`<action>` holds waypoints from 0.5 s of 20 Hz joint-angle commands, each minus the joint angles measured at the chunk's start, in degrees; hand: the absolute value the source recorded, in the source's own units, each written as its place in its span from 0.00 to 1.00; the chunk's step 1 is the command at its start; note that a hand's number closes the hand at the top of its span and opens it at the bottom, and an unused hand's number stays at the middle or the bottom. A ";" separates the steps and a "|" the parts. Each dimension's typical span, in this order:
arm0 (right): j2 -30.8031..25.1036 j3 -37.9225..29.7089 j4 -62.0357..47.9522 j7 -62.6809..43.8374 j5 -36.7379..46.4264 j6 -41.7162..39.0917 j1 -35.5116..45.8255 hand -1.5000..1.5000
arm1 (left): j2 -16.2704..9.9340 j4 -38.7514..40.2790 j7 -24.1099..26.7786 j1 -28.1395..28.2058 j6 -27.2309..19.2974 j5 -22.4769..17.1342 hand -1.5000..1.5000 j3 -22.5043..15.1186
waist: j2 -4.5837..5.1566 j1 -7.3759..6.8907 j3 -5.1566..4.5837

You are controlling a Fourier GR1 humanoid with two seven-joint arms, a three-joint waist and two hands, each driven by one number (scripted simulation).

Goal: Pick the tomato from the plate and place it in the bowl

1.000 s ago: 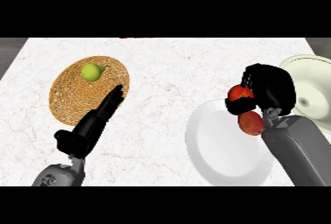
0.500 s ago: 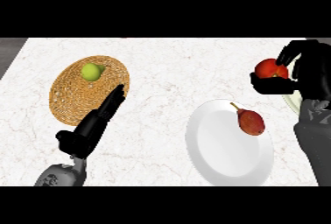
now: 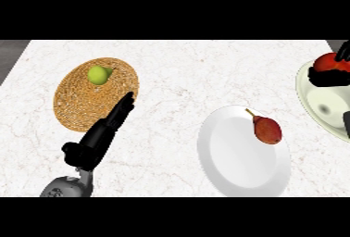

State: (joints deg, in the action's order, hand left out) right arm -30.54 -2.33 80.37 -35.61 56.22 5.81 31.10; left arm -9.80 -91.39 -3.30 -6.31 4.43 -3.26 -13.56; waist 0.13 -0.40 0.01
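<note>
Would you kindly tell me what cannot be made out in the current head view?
- Right black hand: cut off by the right edge; its forearm barely shows.
- Red tomato: partly hidden by that hand's curled fingers, so whether it touches the bowl is unclear.
- Pale green bowl: its right part lies beyond the edge.
- Left black hand: covers part of the round woven mat.

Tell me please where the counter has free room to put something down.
Free: the counter between the woven mat and the white plate, and the strip behind them. Crowded: the right edge, where the right hand holds the tomato over the bowl. The left hand rests lower left.
</note>
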 commanded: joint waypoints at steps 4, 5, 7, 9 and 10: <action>-3.58 -5.06 -17.84 11.14 1.15 7.38 0.63 1.00 | -1.01 1.72 0.94 -1.82 2.62 -1.06 0.50 3.14 | 0.19 -0.39 0.02; -5.51 -6.33 -14.03 10.57 -2.06 1.35 -1.85 1.00 | 0.52 -3.40 -1.38 1.57 0.80 0.04 0.50 0.41 | -0.11 -0.05 0.01; -5.25 -7.83 -22.54 11.02 -5.84 -3.68 1.78 1.00 | 0.63 -2.07 -2.48 -1.27 0.67 0.06 0.50 0.70 | 0.29 -0.93 0.06; -3.78 -8.40 -24.89 11.02 -9.27 -8.61 3.50 1.00 | 1.31 3.86 0.81 -2.99 0.60 1.01 0.50 1.42 | 0.49 -0.40 0.01; -4.72 -10.92 -26.31 12.96 -11.91 -9.24 3.32 1.00 | -0.32 0.44 -1.81 -1.84 1.81 -0.65 0.50 2.34 | 0.20 -0.54 0.05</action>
State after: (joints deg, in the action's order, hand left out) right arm -34.66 -9.69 60.67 -25.24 50.00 1.96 32.59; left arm -9.57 -91.09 -4.36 -7.85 5.61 -3.45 -12.05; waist 0.35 -0.79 0.05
